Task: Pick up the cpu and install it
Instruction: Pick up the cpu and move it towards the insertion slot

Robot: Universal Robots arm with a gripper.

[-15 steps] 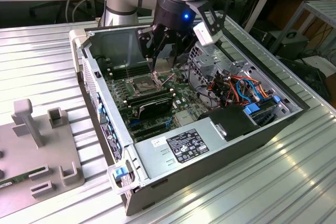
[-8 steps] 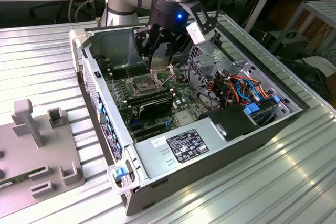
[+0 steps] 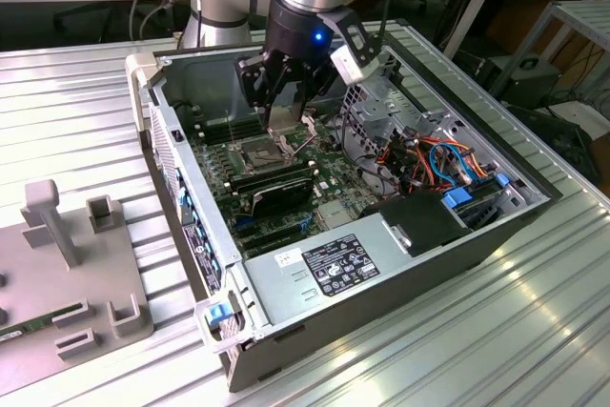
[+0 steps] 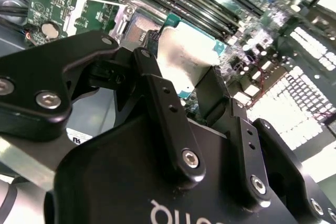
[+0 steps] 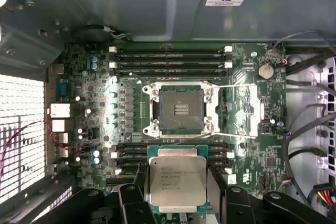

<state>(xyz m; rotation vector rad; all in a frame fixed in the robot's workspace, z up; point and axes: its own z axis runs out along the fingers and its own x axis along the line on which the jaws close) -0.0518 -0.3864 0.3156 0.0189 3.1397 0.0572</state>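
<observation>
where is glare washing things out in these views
Second wrist view: the cpu has its metal top blown out near white, and the vent grille glows with backlight. First wrist view: the cpu is evenly lit and reads grey, while the vent grille is also overexposed. Exterior view: bright streaks run along the table.
</observation>
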